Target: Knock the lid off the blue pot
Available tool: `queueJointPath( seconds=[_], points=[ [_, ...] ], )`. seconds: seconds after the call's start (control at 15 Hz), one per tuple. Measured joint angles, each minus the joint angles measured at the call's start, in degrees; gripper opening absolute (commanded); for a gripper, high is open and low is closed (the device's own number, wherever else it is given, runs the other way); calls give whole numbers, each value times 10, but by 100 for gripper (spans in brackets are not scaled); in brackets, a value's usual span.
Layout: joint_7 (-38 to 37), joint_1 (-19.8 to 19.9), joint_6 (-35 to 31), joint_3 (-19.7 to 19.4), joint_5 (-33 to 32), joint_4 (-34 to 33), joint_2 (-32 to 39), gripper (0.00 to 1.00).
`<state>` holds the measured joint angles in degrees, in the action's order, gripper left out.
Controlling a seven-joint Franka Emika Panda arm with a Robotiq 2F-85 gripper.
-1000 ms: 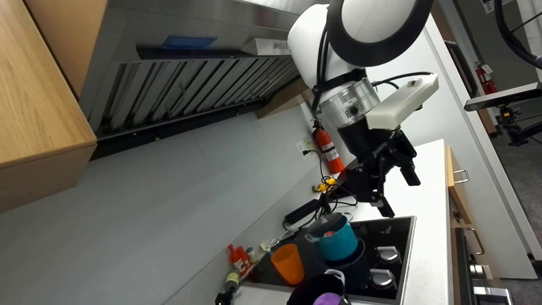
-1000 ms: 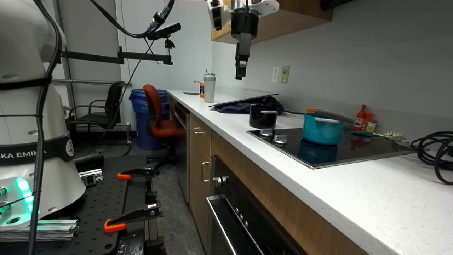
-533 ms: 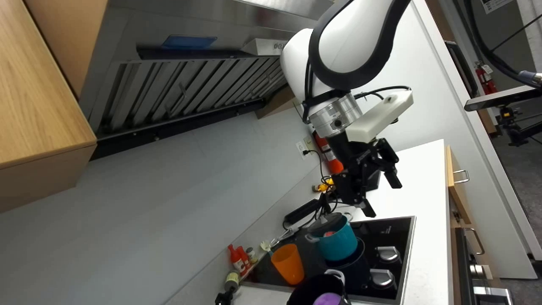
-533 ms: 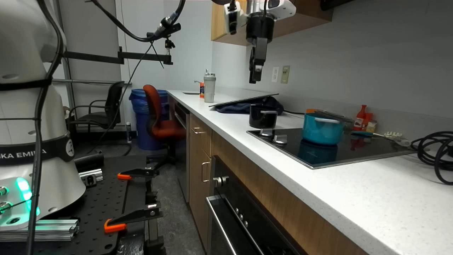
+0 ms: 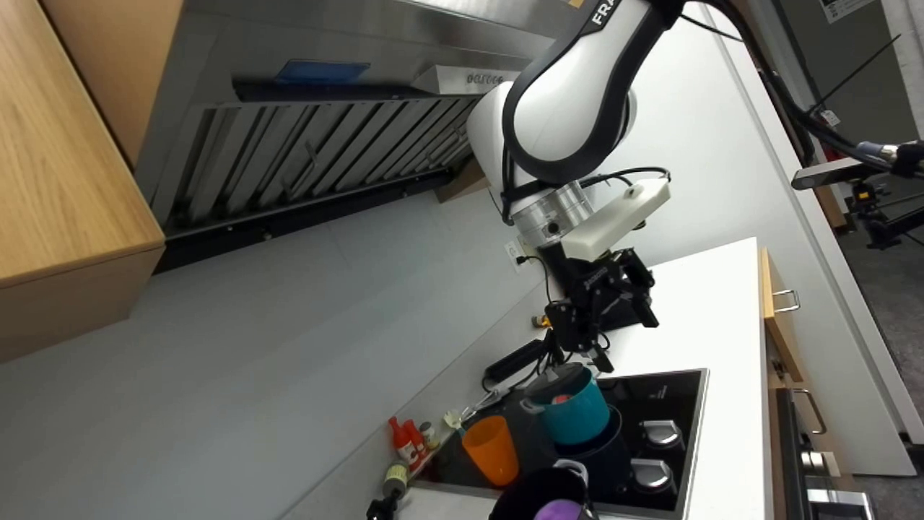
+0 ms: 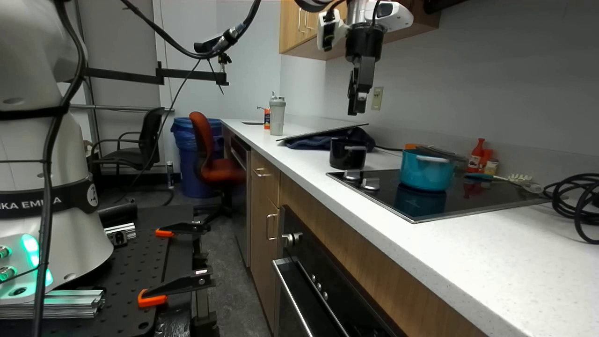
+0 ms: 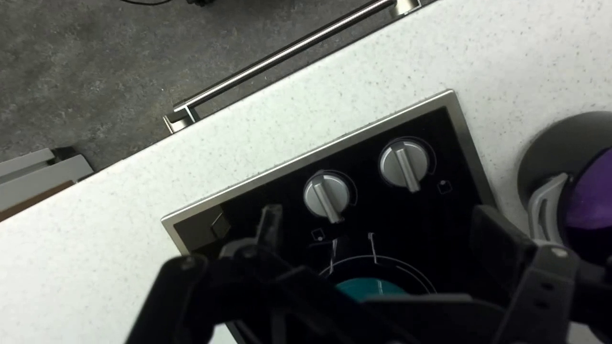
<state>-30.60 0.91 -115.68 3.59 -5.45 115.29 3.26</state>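
The blue pot (image 5: 583,419) stands on the black cooktop (image 5: 675,393); it also shows in an exterior view (image 6: 427,173). A dark lid (image 5: 554,381) lies tilted over part of its top, with something red visible beside it inside the pot. The lid (image 6: 437,152) also shows in an exterior view as a dark edge behind the rim. My gripper (image 5: 626,341) is open and empty, above and apart from the pot; it also shows in an exterior view (image 6: 357,110). In the wrist view the gripper (image 7: 377,220) hides the lid and most of the blue pot (image 7: 368,287).
A black pot (image 6: 347,154) holding a purple vessel (image 7: 593,196) stands beside the cooktop. An orange cup (image 5: 491,451), red bottles (image 6: 476,154) and utensils (image 6: 510,179) are near the wall. A range hood (image 5: 346,144) hangs above; stove knobs (image 7: 327,196) line the front.
My gripper has moved towards the cooktop and the blue pot: left and slightly down or right and slightly down, depending on the exterior view. It stays open. The pot and lid have not moved.
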Motion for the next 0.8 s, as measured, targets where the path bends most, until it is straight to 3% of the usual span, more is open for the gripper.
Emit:
queueJointPath(
  seconds=[0.8],
  points=[
    [-29, -18, 0, -9, -6, -66, 60, 100]
  ],
)
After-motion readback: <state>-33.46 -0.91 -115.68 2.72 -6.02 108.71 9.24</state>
